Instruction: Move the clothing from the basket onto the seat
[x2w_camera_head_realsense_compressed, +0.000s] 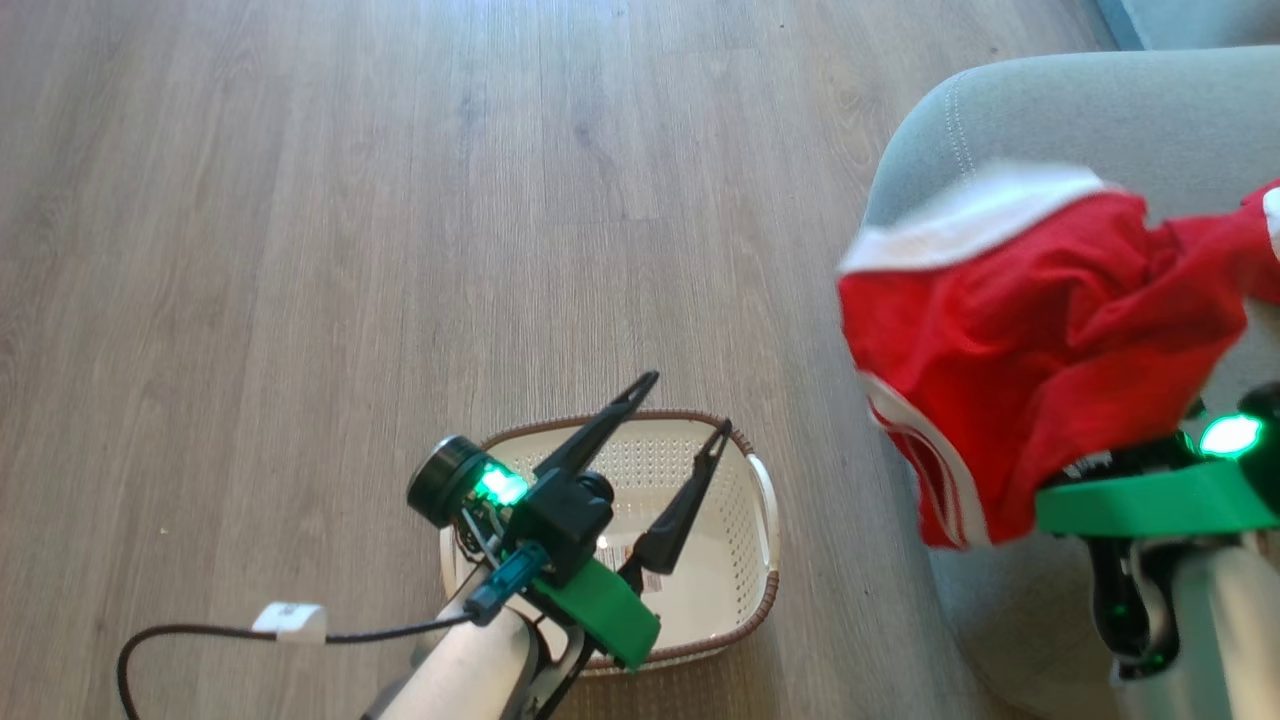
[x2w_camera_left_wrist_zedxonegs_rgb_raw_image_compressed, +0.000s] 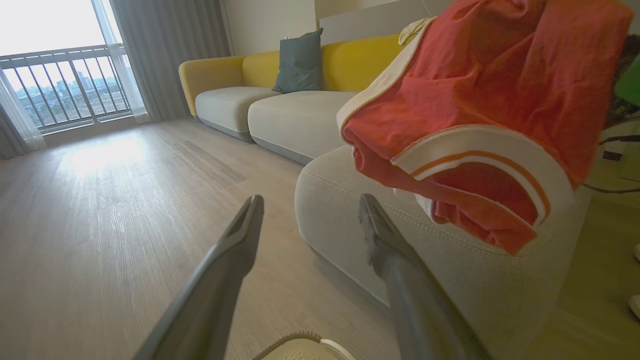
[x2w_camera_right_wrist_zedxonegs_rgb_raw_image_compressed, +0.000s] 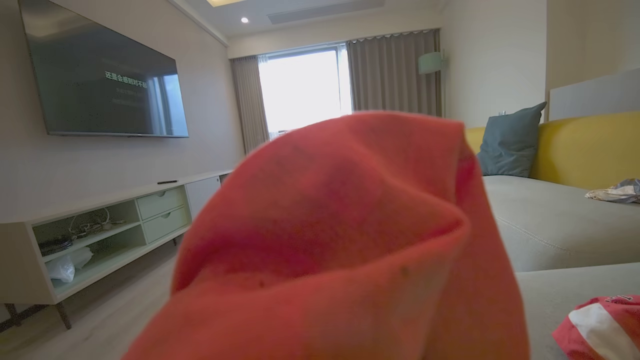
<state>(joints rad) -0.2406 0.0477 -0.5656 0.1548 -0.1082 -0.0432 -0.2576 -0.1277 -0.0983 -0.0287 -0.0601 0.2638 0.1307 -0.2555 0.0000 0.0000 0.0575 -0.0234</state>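
Note:
My right gripper (x2w_camera_head_realsense_compressed: 1100, 465) is shut on one piece of the clothing (x2w_camera_head_realsense_compressed: 1040, 320), a red garment with white bands. The garment hangs in the air over the rounded corner of the grey-green seat (x2w_camera_head_realsense_compressed: 1050, 110) and hides the fingers. In the right wrist view the same red cloth (x2w_camera_right_wrist_zedxonegs_rgb_raw_image_compressed: 340, 225) bulges close to the lens. A second red and white garment (x2w_camera_right_wrist_zedxonegs_rgb_raw_image_compressed: 600, 325) lies on the seat (x2w_camera_right_wrist_zedxonegs_rgb_raw_image_compressed: 575, 285). The cream basket (x2w_camera_head_realsense_compressed: 760, 500) stands on the floor left of the seat with only a label on its bottom. My left gripper (x2w_camera_head_realsense_compressed: 690, 400) hovers open above the basket.
Wooden floor (x2w_camera_head_realsense_compressed: 350, 250) stretches to the left and ahead. A yellow-backed sofa (x2w_camera_left_wrist_zedxonegs_rgb_raw_image_compressed: 350, 62) with a dark pillow (x2w_camera_left_wrist_zedxonegs_rgb_raw_image_compressed: 300, 62) runs along the wall. A TV cabinet (x2w_camera_right_wrist_zedxonegs_rgb_raw_image_compressed: 100, 225) stands opposite. A black cable (x2w_camera_head_realsense_compressed: 200, 635) loops from my left forearm.

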